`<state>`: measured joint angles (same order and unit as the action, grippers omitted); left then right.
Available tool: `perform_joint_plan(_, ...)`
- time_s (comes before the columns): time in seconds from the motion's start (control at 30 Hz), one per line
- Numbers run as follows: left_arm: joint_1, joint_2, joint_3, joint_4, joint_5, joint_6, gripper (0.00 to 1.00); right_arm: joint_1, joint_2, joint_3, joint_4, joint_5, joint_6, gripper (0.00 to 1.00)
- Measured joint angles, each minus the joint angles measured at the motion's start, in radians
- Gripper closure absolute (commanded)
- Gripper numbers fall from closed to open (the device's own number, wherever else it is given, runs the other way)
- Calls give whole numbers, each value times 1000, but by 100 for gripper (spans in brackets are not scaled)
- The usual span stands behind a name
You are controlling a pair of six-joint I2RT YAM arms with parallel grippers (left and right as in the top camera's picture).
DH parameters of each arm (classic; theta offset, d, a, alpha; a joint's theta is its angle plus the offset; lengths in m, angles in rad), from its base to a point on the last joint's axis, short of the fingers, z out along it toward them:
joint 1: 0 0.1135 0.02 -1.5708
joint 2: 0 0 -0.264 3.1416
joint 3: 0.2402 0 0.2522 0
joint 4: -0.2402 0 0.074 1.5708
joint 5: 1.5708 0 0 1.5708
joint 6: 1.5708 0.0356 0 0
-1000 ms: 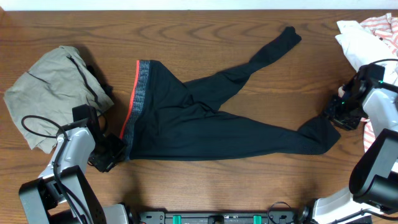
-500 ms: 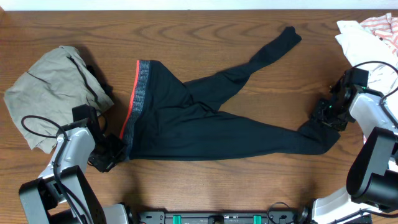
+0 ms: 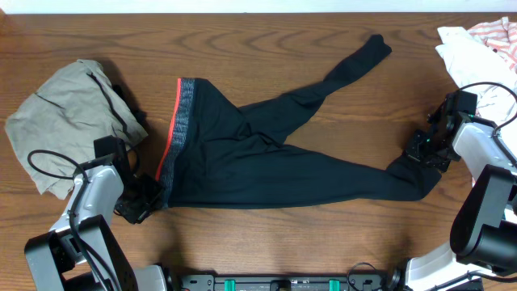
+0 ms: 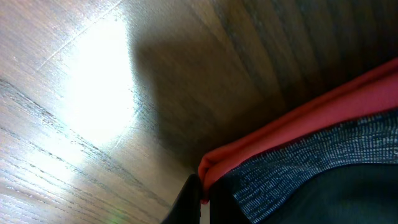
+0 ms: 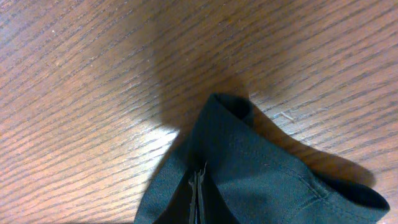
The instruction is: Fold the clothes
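The clothes, black leggings [image 3: 266, 162], lie spread across the table, the grey waistband with its red edge [image 3: 174, 133] to the left and two legs running right. My left gripper [image 3: 149, 196] is shut on the waistband's lower corner [image 4: 214, 171]; the red edge is pinched between its fingers [image 4: 189, 199]. At the cuff of the lower leg [image 3: 416, 170], my right gripper [image 3: 424, 153] is shut on a pinch of black fabric [image 5: 249, 162]. The upper leg's cuff [image 3: 376, 44] lies free at the back.
A khaki-grey drawstring garment [image 3: 73, 113] is bunched at the left. White and red-striped garments [image 3: 477, 48] are piled at the back right corner, behind the right arm. Bare wooden tabletop [image 3: 266, 242] runs along the front.
The right gripper moved left and slightly down onto the lower leg's cuff and shut on it. The left arm has not moved.
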<state>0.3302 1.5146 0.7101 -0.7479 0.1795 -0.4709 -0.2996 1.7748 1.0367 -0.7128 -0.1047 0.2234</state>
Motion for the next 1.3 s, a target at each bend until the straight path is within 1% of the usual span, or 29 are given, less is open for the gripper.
perform_joint_plan(0.43,0,0,0,0,0,0,94,0,0,19,-2,-27,0,99)
perform_joint_plan(0.53,0,0,0,0,0,0,94,0,-4,84,-5,-53,0,99)
perform_joint_plan(0.67,0,0,0,0,0,0,94,0,-35,233,-32,-79,0,99)
perform_joint_plan(0.8,0,0,0,3,0,0,94,0,-80,377,-143,-90,-4,99)
perform_joint_plan(0.87,0,0,0,3,-1,0,94,0,-100,407,-215,-84,-7,99)
perform_joint_plan(0.93,0,0,0,4,-1,0,94,0,-114,415,-311,-55,-8,99)
perform_joint_plan(1.03,0,0,0,5,-3,0,94,0,-112,397,-394,26,-6,99)
perform_joint_plan(1.2,0,0,0,9,-4,0,94,0,-112,333,-417,165,-3,99)
perform_joint_plan(1.3,0,0,0,10,-4,0,94,-5,-112,302,-414,209,-3,99)
